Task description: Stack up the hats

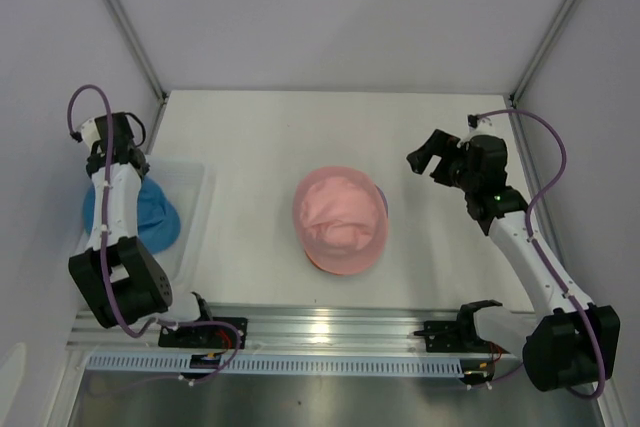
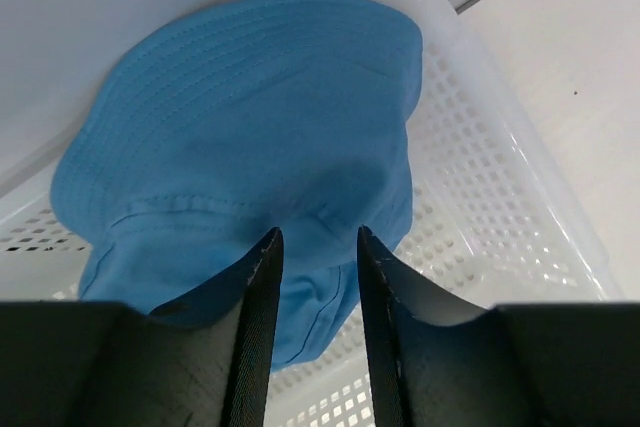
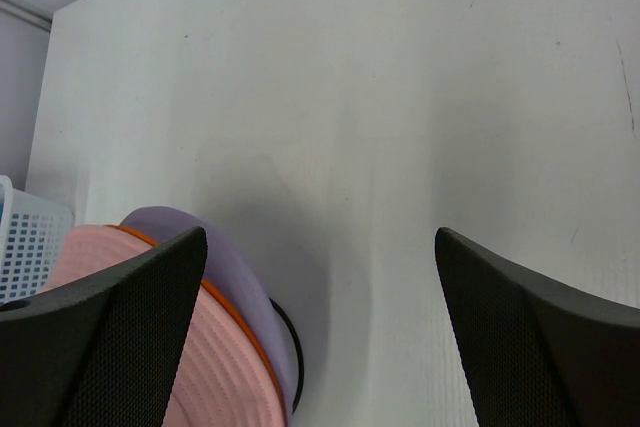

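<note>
The white tabletop (image 1: 250,127) carries a white mesh basket (image 2: 500,197) at its left edge. At the centre, the pink hat (image 1: 340,217) tops the orange hat (image 3: 235,325) and the lavender hat (image 3: 240,277). The blue hat (image 2: 250,117) lies in the basket. My left tool (image 2: 317,232) is narrowed above its fabric, not touching it. My right tool (image 3: 320,234) hangs wide open and empty beside the stack.

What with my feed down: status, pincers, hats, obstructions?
Left pincer narrow, above blue hat in white mesh basket, not gripping it. Right pincer open. Pink hat tops orange hat, lavender hat. Nothing blocking.
</note>
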`<move>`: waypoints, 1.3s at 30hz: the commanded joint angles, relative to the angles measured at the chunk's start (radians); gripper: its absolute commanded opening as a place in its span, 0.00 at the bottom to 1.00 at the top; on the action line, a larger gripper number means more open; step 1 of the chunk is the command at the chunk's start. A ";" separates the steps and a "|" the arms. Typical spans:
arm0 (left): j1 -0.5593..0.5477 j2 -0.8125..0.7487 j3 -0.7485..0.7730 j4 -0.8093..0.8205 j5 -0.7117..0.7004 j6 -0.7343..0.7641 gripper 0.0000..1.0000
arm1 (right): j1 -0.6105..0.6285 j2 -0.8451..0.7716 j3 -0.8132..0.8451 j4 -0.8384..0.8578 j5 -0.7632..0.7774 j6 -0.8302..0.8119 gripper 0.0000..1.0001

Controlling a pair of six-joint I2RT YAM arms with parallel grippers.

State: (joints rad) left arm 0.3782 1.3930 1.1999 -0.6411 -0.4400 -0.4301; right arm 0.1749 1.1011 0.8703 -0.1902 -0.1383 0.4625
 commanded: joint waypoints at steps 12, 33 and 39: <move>0.008 0.083 -0.043 0.081 0.007 0.039 0.45 | -0.015 -0.107 0.002 0.009 -0.001 0.019 1.00; -0.134 -0.209 0.423 -0.388 0.290 0.071 0.01 | -0.026 -0.198 0.088 -0.012 -0.138 0.076 1.00; -0.347 -0.233 0.628 -0.512 0.422 0.048 0.01 | -0.026 -0.237 0.107 0.000 -0.210 0.120 1.00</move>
State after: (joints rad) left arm 0.1028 1.1484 1.7481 -1.0279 -0.1196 -0.3832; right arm 0.1528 0.8810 0.9329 -0.2153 -0.2916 0.5449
